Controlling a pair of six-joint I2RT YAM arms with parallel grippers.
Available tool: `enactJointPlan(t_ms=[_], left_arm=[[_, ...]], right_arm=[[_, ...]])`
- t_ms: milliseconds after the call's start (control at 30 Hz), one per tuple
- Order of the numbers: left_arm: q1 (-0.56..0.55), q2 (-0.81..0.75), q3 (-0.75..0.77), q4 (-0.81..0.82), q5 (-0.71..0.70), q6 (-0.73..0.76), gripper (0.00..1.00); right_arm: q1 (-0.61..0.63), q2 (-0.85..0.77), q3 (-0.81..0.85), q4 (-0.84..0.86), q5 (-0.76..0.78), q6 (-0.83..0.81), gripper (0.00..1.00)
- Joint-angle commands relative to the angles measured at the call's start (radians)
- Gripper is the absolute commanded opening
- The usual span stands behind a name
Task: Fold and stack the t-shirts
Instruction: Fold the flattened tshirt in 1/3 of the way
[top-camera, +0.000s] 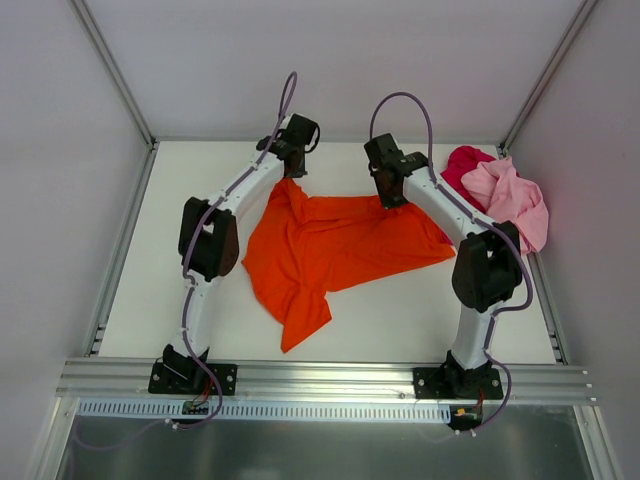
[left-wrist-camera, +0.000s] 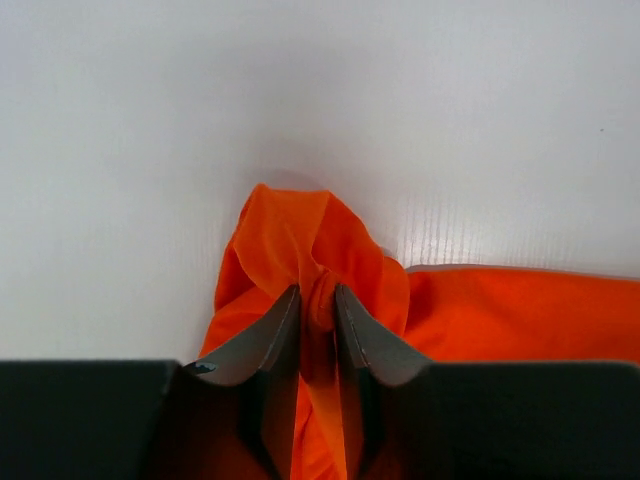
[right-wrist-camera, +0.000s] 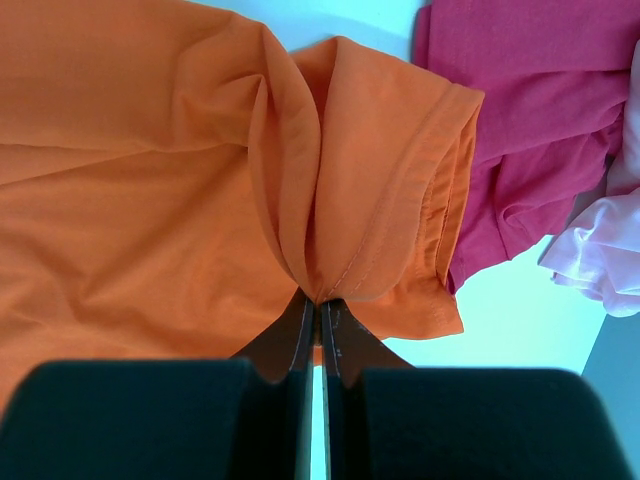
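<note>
The orange t-shirt (top-camera: 335, 245) lies crumpled and spread across the middle of the white table. My left gripper (top-camera: 291, 172) is shut on a bunched fold of the orange shirt (left-wrist-camera: 300, 250) at its far left corner. My right gripper (top-camera: 391, 190) is shut on the orange shirt (right-wrist-camera: 200, 170) at its far right part, by the bottom hem. The red t-shirt (top-camera: 463, 165) and the pink t-shirt (top-camera: 512, 200) lie heaped at the far right. In the right wrist view the red shirt (right-wrist-camera: 520, 110) and the pink shirt (right-wrist-camera: 600, 255) lie just beyond the orange hem.
White walls enclose the table on the left, back and right. An aluminium rail (top-camera: 320, 380) runs along the near edge where both arm bases are bolted. Bare table (top-camera: 190, 180) shows to the left of the orange shirt.
</note>
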Motion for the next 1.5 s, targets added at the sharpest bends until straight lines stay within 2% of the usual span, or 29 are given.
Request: enactJointPlan(t_ms=[0, 33, 67, 267, 400, 500, 567, 733, 1033, 1467], left_arm=[[0.013, -0.083, -0.007, 0.012, -0.048, 0.036, 0.16], [0.014, -0.088, -0.009, 0.012, -0.054, 0.034, 0.05], [0.016, -0.088, -0.01, 0.01, -0.061, 0.033, 0.0], [0.017, -0.111, -0.029, 0.003, -0.088, 0.018, 0.0], [0.02, -0.213, -0.124, 0.096, -0.15, 0.014, 0.0], [0.023, -0.226, -0.09, 0.075, -0.177, 0.034, 0.0], [0.026, -0.246, -0.062, 0.062, -0.211, 0.031, 0.0], [0.048, -0.344, -0.166, 0.122, -0.257, 0.027, 0.0], [0.077, -0.422, -0.208, 0.118, -0.323, 0.044, 0.0], [0.114, -0.496, -0.253, 0.112, -0.386, 0.039, 0.0]], right_arm=[[0.005, -0.002, 0.032, 0.01, 0.009, -0.014, 0.01], [0.005, -0.004, 0.032, 0.011, 0.01, -0.014, 0.01], [0.005, -0.004, 0.032, 0.01, 0.012, -0.016, 0.01], [0.005, -0.014, 0.026, 0.011, 0.027, -0.019, 0.01], [-0.004, 0.001, 0.039, 0.011, 0.105, -0.029, 0.01], [-0.024, 0.027, 0.096, -0.016, 0.16, -0.002, 0.01], [-0.027, 0.027, 0.121, -0.009, 0.253, 0.013, 0.01], [-0.039, 0.042, 0.184, -0.004, 0.435, 0.007, 0.01], [-0.085, 0.122, 0.332, -0.045, 0.564, 0.001, 0.01], [-0.145, 0.199, 0.423, -0.101, 0.688, 0.058, 0.01]])
